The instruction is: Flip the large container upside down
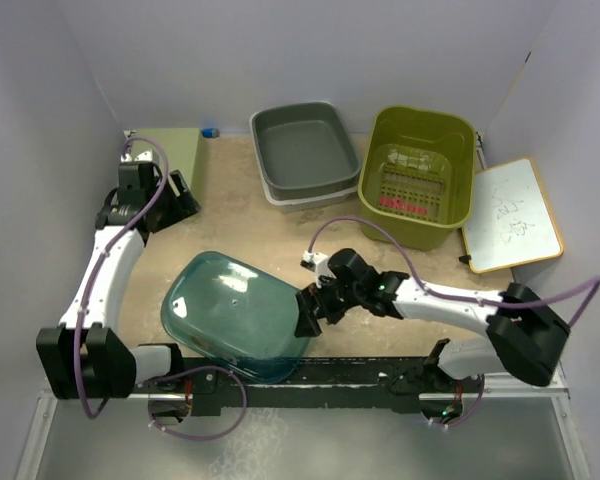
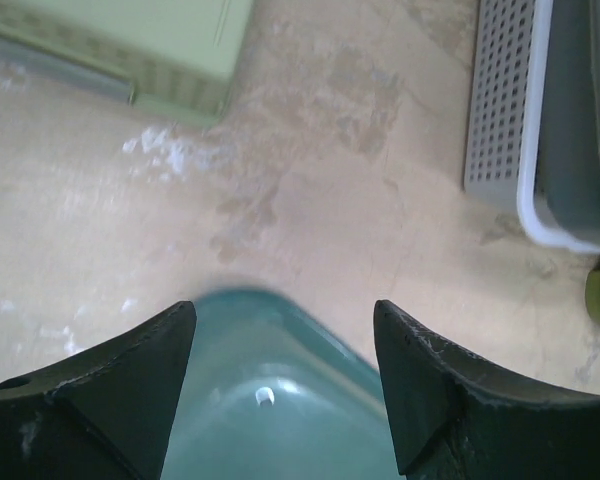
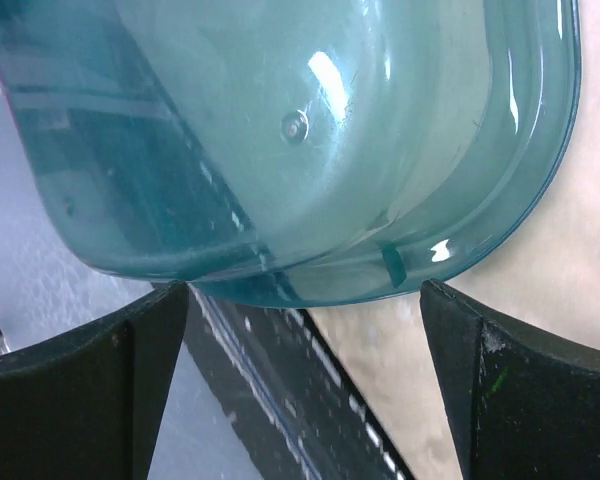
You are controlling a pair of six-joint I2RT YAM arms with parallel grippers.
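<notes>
The large container is a translucent teal tub at the near centre-left of the table. Its base faces up, and its near side reaches over the black front rail. My right gripper is open at the tub's right edge. In the right wrist view the container fills the top, just beyond the right gripper, with nothing between the fingers. My left gripper is at the back left, well away from the tub. In the left wrist view the left gripper is open and frames the container from a distance.
Two stacked grey tubs stand at the back centre, with a slotted olive-green basket to their right. A whiteboard lies at the far right. An olive box is at the back left. The black rail runs along the front.
</notes>
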